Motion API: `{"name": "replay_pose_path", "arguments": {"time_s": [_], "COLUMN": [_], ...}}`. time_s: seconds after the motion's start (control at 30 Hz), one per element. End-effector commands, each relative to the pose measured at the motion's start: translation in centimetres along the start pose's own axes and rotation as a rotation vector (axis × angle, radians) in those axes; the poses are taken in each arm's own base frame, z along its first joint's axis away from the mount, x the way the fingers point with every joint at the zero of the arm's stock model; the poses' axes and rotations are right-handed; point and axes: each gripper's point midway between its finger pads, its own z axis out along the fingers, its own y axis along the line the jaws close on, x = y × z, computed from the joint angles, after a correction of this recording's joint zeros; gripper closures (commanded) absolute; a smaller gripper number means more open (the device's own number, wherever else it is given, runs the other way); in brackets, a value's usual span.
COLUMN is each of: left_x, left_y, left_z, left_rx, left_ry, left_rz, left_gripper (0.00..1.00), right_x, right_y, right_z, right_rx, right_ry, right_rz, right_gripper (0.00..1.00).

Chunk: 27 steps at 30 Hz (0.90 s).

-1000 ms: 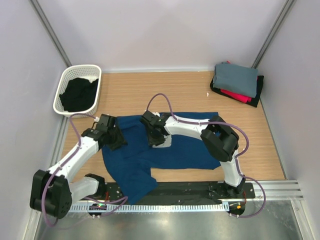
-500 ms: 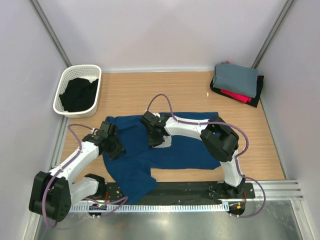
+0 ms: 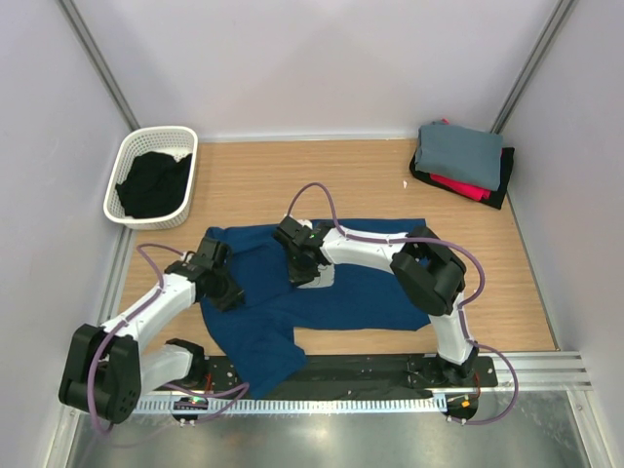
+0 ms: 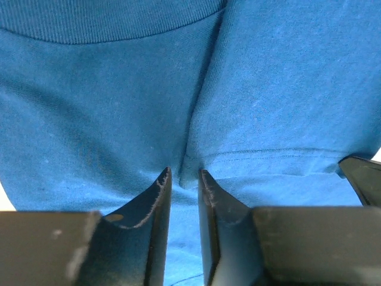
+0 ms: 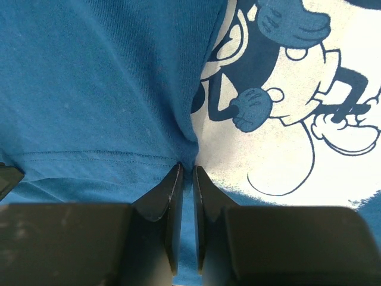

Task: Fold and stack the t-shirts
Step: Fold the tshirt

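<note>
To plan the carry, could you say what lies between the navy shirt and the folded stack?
Bare table, save a tiny white speck by the stack, in the top view.

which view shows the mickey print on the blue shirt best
The right wrist view: the Mickey print fills its right half, beside the right pincer pinching the navy t-shirt. The top view shows only a pale patch, hidden partly under the right arm. The left wrist view shows plain blue cloth, no print.
</note>
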Motion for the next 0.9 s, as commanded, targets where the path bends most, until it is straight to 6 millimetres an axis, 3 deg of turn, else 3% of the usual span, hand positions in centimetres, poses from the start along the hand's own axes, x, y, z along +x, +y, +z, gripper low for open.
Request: {"name": "replay_pose_path", "arguments": {"time_s": [0.0, 0.17, 0.53, 0.87], "left_x": [-0.1, -0.3, -0.9, -0.3], "left_y": [-0.8, -1.0, -2.4, -3.9], "left_z": [0.2, 0.2, -3.2, -4.8], "left_rx": [0.031, 0.033, 0.124, 0.187], "left_ry": [-0.002, 0.003, -0.047, -0.047], "left_rz": [0.001, 0.013, 0.039, 0.099], "left_gripper": [0.75, 0.99, 1.0, 1.0], "right_x": [-1.6, -1.9, -2.9, -3.6], "right_y": [1.7, 1.9, 2.4, 2.0], "right_z": [-2.0, -2.1, -4.8, -6.5], "right_rx": [-0.057, -0.064, -0.103, -0.111], "right_ry": [-0.064, -0.067, -0.115, -0.141], "right_rz": [0.018, 0.013, 0.031, 0.034], "right_gripper": [0.84, 0.97, 0.99, 0.99]}}
